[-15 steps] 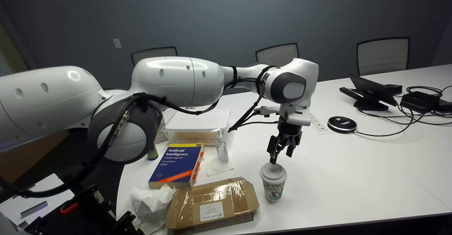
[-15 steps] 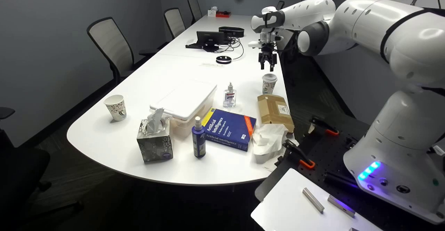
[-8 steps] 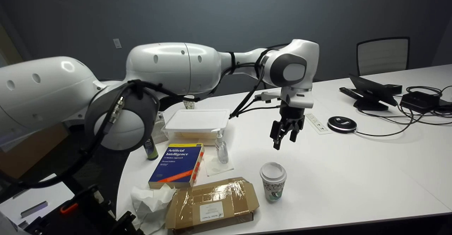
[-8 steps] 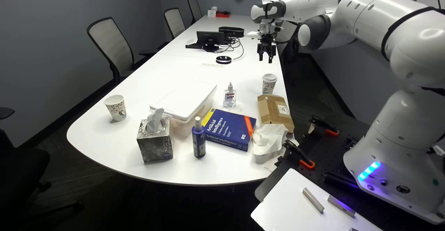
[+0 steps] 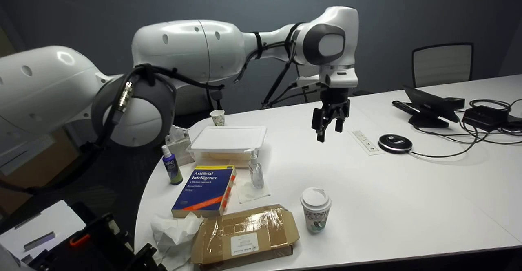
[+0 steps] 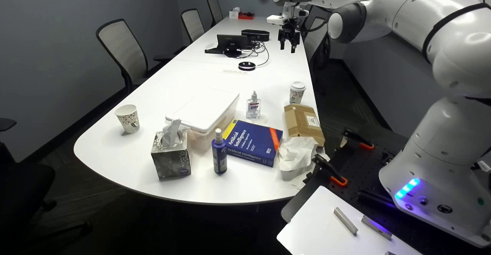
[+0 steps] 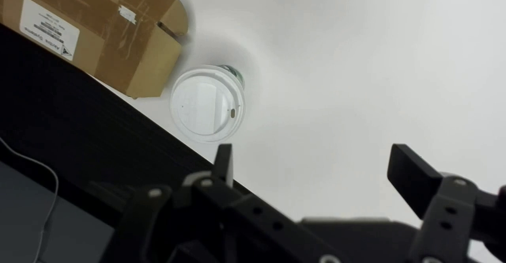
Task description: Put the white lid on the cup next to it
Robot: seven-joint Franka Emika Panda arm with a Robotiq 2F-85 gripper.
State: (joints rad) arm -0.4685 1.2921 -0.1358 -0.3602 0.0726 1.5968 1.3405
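In an exterior view, the white sip lid (image 5: 315, 197) is set on the patterned paper cup (image 5: 316, 220), lower right of centre; the gripper (image 5: 330, 133) is held well above, its jaws spread wide and empty. Placement is judged complete, though firm seating cannot be confirmed; any retreat is best made straight upward, sideways contact with the presumably light cup being avoided.
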